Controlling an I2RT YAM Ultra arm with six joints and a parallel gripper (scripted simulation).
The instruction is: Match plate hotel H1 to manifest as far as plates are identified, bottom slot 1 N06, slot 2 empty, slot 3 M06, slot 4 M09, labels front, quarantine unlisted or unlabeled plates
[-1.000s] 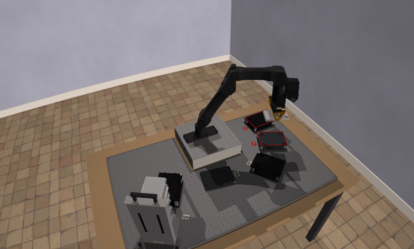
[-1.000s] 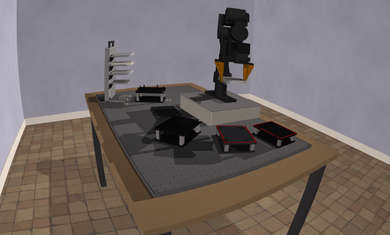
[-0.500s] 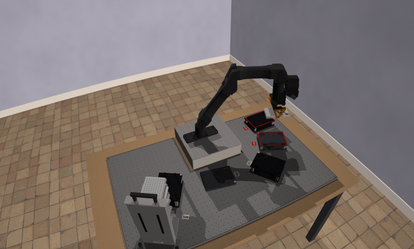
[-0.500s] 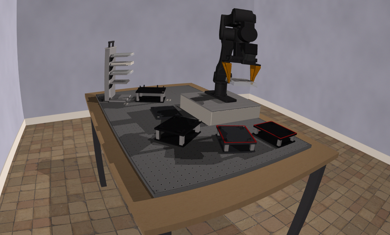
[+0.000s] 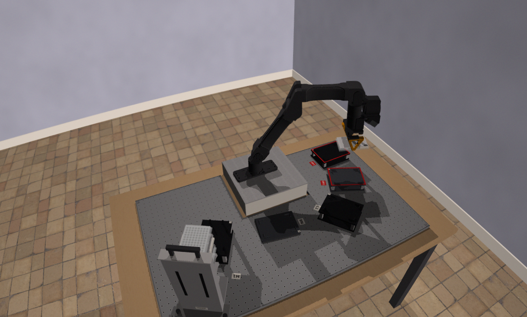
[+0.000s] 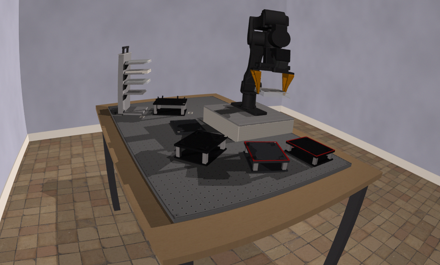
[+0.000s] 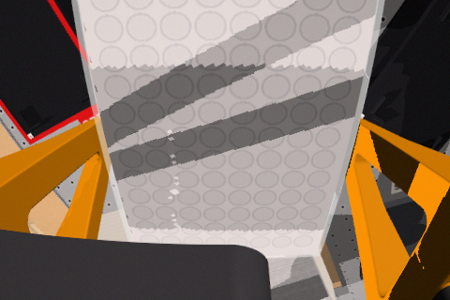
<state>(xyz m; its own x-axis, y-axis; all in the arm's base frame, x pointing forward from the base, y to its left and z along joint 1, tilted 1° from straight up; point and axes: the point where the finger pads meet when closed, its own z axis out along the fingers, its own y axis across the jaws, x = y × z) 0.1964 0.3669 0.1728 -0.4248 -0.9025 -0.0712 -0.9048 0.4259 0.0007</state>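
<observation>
My gripper (image 5: 352,142) hangs high over the deck, above the two red-rimmed quarantine nests (image 5: 330,152) (image 5: 346,176). Its orange fingers are shut on the long sides of a white well plate (image 7: 228,88), held flat in the air; the plate also shows in the exterior view (image 6: 274,91) between the fingers of the gripper (image 6: 273,86). No label shows on the plate from here. Both red-rimmed nests (image 6: 266,151) (image 6: 309,146) are empty. The plate hotel H1 (image 5: 196,256) stands at the near left, and a white plate (image 5: 196,236) shows at its top; its shelves (image 6: 134,76) show side-on.
A raised black nest (image 5: 220,236) stands next to the hotel. Another raised black nest (image 5: 340,211) and a low flat nest (image 5: 277,225) sit mid-deck. The arm's grey pedestal (image 5: 263,183) stands behind them. The deck lies under the gripper.
</observation>
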